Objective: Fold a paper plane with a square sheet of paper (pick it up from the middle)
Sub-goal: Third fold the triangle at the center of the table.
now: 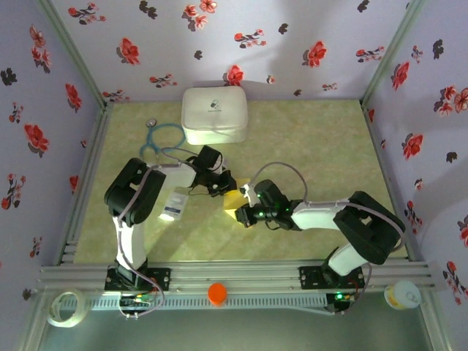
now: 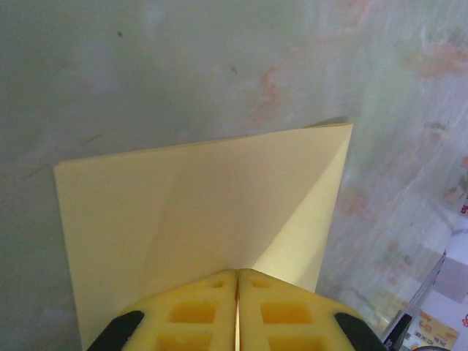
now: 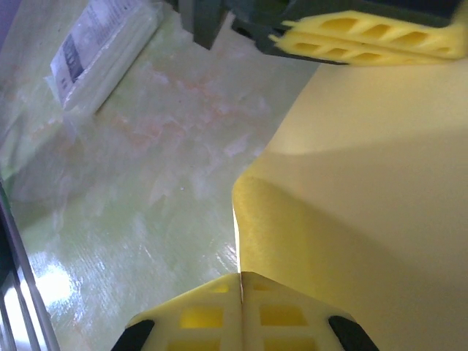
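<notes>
The square sheet of paper (image 1: 234, 200) is yellow and lies on the middle of the table, with an edge lifted by my right gripper. In the left wrist view the sheet (image 2: 197, 205) spreads out ahead of the jaws with a diagonal fold across it. My left gripper (image 2: 237, 272) is shut on its near edge. In the right wrist view the sheet (image 3: 365, 183) curls up at its left edge, where my right gripper (image 3: 240, 275) is shut on it. The left gripper's yellow fingers (image 3: 365, 36) pinch the sheet's far side. From above, the left gripper (image 1: 223, 184) and right gripper (image 1: 246, 209) sit close together.
A white rounded case (image 1: 214, 115) stands at the back, with a teal stethoscope (image 1: 161, 139) to its left. A small white printed packet (image 1: 174, 205) lies beside the left arm. An orange cap (image 1: 218, 293), a tape roll (image 1: 66, 307) and a cup (image 1: 402, 295) sit along the front rail.
</notes>
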`<state>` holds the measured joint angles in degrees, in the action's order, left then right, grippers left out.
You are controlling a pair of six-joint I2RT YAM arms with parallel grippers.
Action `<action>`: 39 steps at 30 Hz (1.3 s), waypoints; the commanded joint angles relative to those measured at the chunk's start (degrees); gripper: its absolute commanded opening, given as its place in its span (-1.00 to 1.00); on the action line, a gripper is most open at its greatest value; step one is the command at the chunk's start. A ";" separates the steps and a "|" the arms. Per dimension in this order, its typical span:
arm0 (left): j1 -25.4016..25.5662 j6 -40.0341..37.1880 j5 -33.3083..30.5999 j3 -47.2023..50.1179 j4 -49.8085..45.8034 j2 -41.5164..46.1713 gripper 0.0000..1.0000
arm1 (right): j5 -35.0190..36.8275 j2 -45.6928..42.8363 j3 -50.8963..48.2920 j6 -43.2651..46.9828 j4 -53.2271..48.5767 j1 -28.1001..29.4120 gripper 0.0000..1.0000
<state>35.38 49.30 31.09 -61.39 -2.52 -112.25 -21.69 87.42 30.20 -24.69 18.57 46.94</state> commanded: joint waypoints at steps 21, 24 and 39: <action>0.15 -1.13 -0.64 0.35 -2.58 -0.21 -0.84 | 5.80 2.76 6.89 0.65 -11.60 -3.61 -1.00; 0.14 -1.02 -0.60 0.47 -2.49 0.15 -0.84 | 6.85 2.69 6.78 0.70 -12.01 -3.61 -1.00; 0.13 -0.77 -0.81 0.40 -2.84 0.87 -0.84 | 9.48 3.29 7.37 0.25 -13.68 -3.63 -1.00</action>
<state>35.38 49.30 31.09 -61.34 -2.44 -112.18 -13.63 89.73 36.12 -24.51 6.26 43.75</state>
